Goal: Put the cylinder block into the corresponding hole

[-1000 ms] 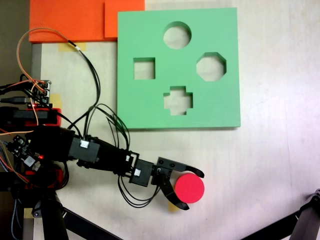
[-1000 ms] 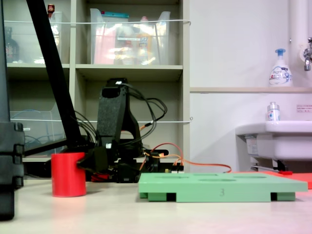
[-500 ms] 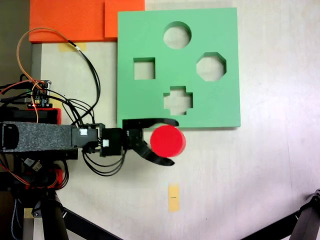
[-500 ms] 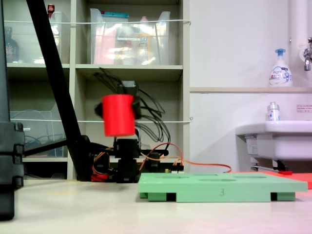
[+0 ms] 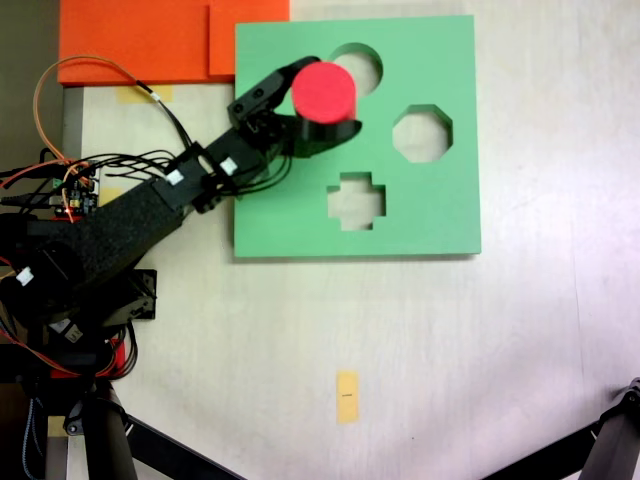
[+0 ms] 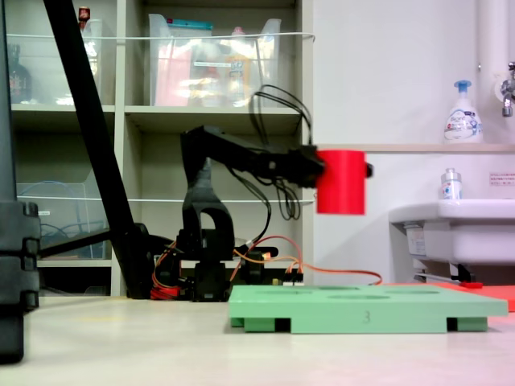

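The black gripper (image 5: pixel 318 98) has its two jaws clamped around the red cylinder block (image 5: pixel 323 92), which is held upright in the air, well above the green foam board (image 5: pixel 420 215). Seen from above, the block overlaps the left edge of the round hole (image 5: pixel 364 68) at the board's far side. From the side, the block (image 6: pixel 341 181) hangs high over the board (image 6: pixel 366 305) on the table (image 5: pixel 480 350).
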`<control>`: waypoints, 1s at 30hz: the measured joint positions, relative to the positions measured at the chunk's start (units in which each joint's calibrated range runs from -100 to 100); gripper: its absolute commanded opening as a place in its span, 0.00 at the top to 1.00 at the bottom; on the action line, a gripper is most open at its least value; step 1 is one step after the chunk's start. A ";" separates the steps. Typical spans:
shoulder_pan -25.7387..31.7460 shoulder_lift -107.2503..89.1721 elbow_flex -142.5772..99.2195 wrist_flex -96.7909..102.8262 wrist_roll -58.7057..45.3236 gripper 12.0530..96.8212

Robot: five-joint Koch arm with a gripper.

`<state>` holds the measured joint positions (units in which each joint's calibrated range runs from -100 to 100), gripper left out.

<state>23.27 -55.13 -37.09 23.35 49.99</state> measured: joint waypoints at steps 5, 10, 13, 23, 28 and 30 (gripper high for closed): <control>1.86 19.29 2.65 0.00 0.00 0.78; 2.49 31.74 10.78 2.25 0.00 0.78; 2.88 38.30 13.23 3.52 0.00 0.78; 4.00 52.12 23.13 3.62 0.00 0.78; 4.00 52.67 23.22 3.62 -0.05 0.78; 3.96 52.67 23.22 3.62 -0.05 0.78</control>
<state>27.23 -2.46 -13.87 26.97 49.94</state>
